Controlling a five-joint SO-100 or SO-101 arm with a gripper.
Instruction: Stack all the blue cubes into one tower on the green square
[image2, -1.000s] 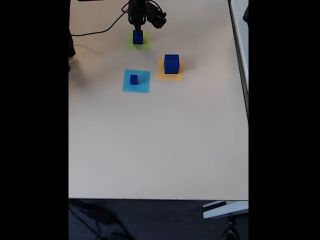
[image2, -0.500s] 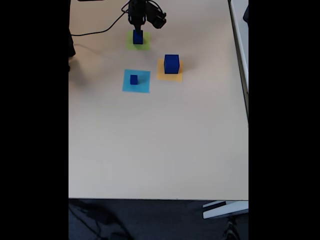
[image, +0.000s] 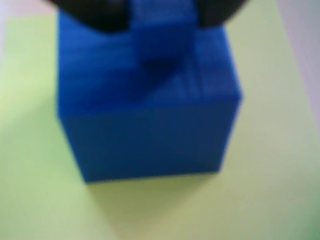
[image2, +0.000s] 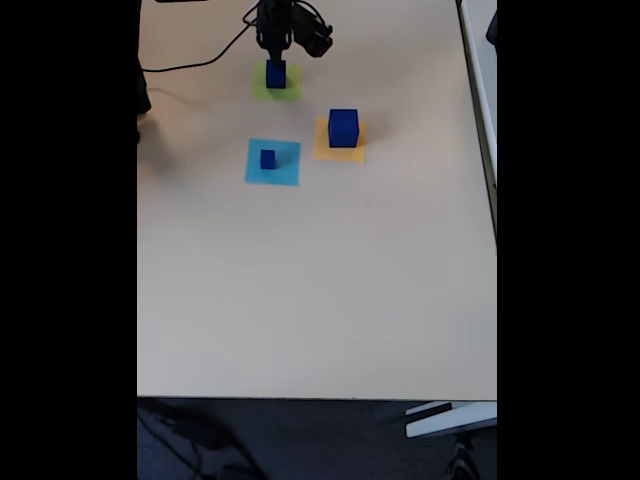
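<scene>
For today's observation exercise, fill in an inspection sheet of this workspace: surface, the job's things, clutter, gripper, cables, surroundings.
Surface: beige table, mostly bare.
Job's things: blue cube on the green square with a smaller cube on top; largest cube on the orange square; small cube on the light-blue square.
Clutter: nothing seen.
Gripper: gripper right above the stack on the green square, fingers either side of the top cube; grip unclear.
Cables: black cable at the far left.
Surroundings: dark floor beyond the table's near edge.

No writing, label, brand, number or sign is showing legibly in either view; the wrist view is blurred and the fixed view is too distant for any lettering.
</scene>
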